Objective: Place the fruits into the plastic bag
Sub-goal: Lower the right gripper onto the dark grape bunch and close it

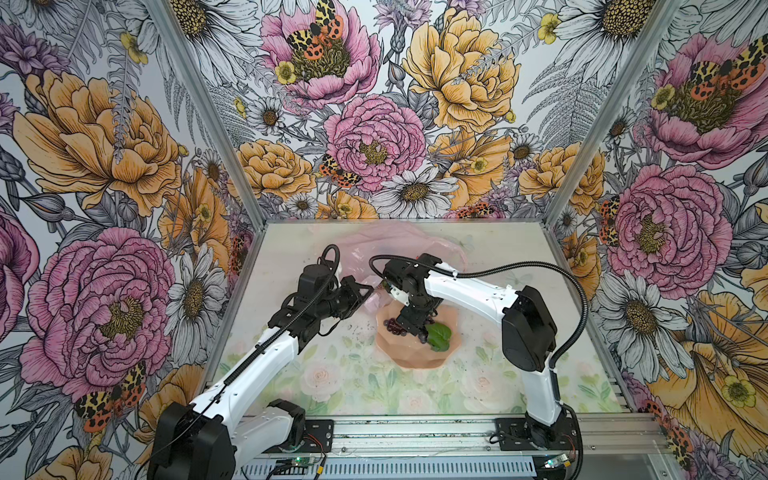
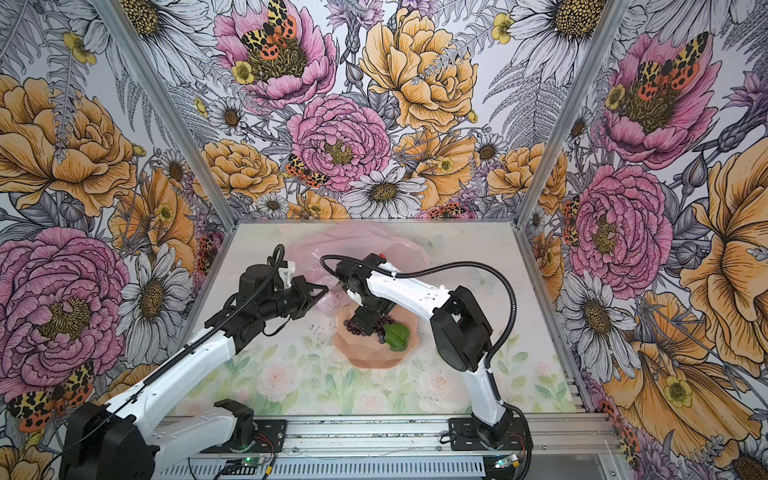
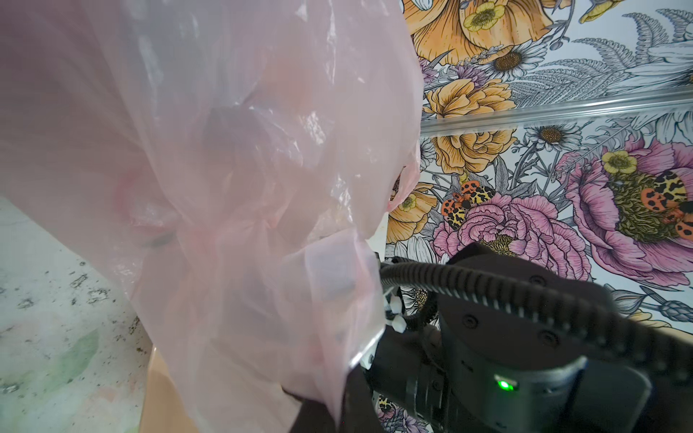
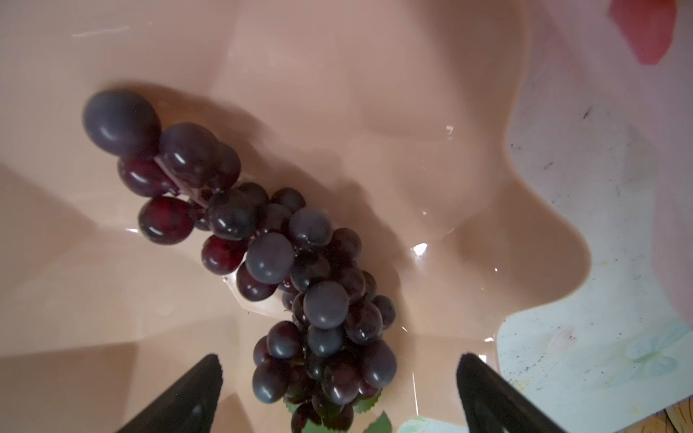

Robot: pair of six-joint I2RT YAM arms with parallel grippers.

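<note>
Two jobs: left gripper (image 1: pixel 368 290), clamped shut, seemingly holds the plastic bag (image 3: pixel 225 150) open; right gripper (image 4: pixel 339 361) gapes empty above grapes (image 4: pixel 270 255).

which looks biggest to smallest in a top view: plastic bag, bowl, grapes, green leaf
1. plastic bag, though partly hidden
2. peach-pink bowl
3. purple grapes and green leaf: unranked, the right gripper covers much of the bunch
</note>
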